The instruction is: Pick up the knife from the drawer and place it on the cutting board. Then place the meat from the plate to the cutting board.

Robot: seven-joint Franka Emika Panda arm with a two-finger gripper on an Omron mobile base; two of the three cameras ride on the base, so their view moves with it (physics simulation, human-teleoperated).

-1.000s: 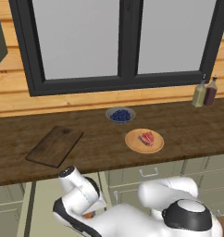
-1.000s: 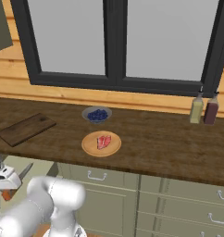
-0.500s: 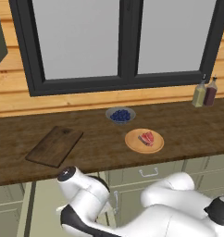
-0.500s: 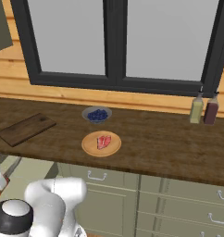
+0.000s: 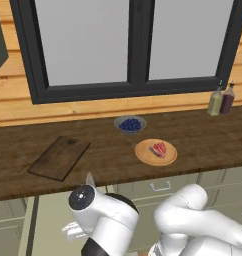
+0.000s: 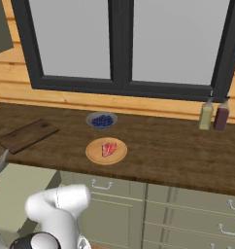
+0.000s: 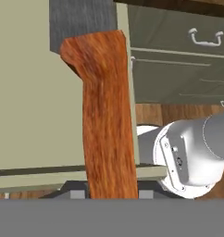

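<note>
1. Knife fills the hand view, its orange-red handle rising from between the jaws, which are clamped on it.
2. Its grey blade tip, out of sight a second ago, now pokes up beside the arm, lifted clear of the open drawer.
3. Cutting board lies bare on the tabletop; meat waits on the plate.

cutting board top looks bare; bowl and plate close together.
</note>
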